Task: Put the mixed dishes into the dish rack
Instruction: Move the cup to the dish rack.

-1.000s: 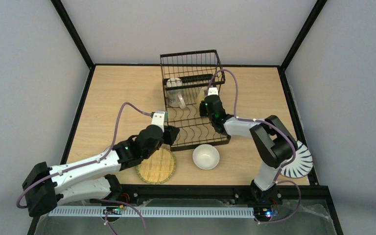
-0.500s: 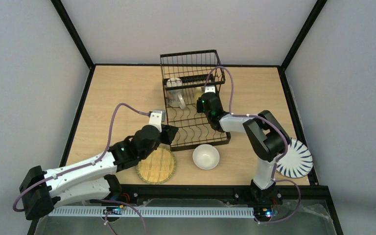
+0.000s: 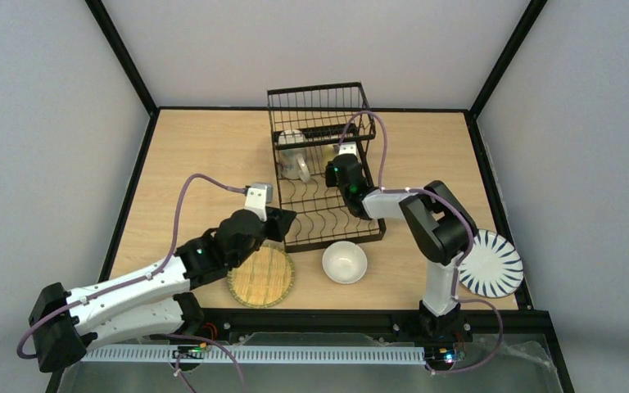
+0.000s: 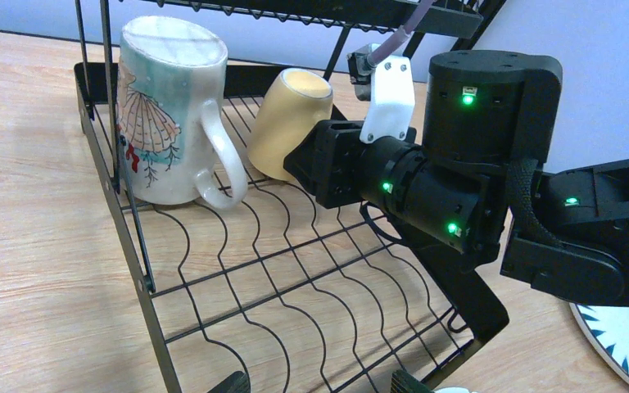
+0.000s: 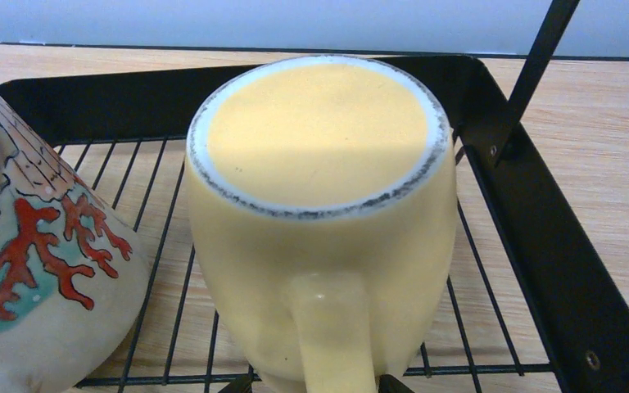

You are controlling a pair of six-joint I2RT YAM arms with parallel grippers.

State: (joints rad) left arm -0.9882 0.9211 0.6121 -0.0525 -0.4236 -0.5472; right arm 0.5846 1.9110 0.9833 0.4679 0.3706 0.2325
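Already the pale yellow mug sits in the dish rack, bamboo plate and bowl waiting; left end effector released, right end effector unclear.

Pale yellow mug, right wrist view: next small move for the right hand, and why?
Probably open the right hand fully and push it a little further forward, slowly. The pale yellow mug sits upside down in the black wire dish rack, on its lower tray, beside the shell-patterned mug, handle facing the hand. Whether the fingers touch it isn't visible; a quick push could tip it.
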